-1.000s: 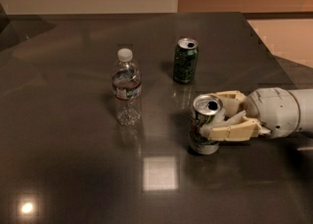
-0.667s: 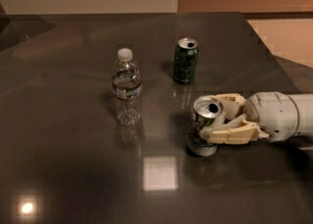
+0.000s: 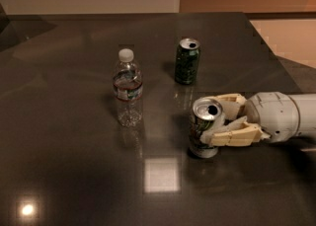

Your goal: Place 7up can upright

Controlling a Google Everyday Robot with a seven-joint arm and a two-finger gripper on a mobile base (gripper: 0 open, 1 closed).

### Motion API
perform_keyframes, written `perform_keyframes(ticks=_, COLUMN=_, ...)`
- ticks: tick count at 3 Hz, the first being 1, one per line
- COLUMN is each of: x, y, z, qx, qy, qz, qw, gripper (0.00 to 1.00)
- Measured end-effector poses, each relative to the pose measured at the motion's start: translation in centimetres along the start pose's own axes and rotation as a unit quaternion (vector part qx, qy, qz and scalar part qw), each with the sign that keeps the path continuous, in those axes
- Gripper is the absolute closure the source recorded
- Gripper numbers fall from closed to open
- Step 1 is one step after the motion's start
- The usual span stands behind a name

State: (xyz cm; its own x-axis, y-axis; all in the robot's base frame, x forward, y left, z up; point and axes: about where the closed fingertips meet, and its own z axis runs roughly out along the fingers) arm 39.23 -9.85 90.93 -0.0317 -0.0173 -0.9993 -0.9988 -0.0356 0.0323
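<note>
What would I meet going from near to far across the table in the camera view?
7up can, standing with the pincer open around it from the right → water bottle → green can.

Gripper (image 3: 216, 121) (jaws open) is around 7up can (image 3: 199, 130) upright on table (image 3: 74, 151).

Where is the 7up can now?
The 7up can stands right of centre on the table, between the fingers of the gripper, nearer the camera than the green can.
</note>
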Motion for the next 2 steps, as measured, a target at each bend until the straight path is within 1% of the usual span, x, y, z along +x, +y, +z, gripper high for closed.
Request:
perform_keyframes(ticks=1, x=-0.10, y=0.00, z=0.20, qx=-0.001, qy=0.001, qz=-0.001, qw=1.0000, gripper=0.00)
perform_keyframes(ticks=2, x=-0.10, y=0.00, z=0.21, qx=-0.001, qy=0.001, qz=-0.001, qw=1.0000, gripper=0.00)
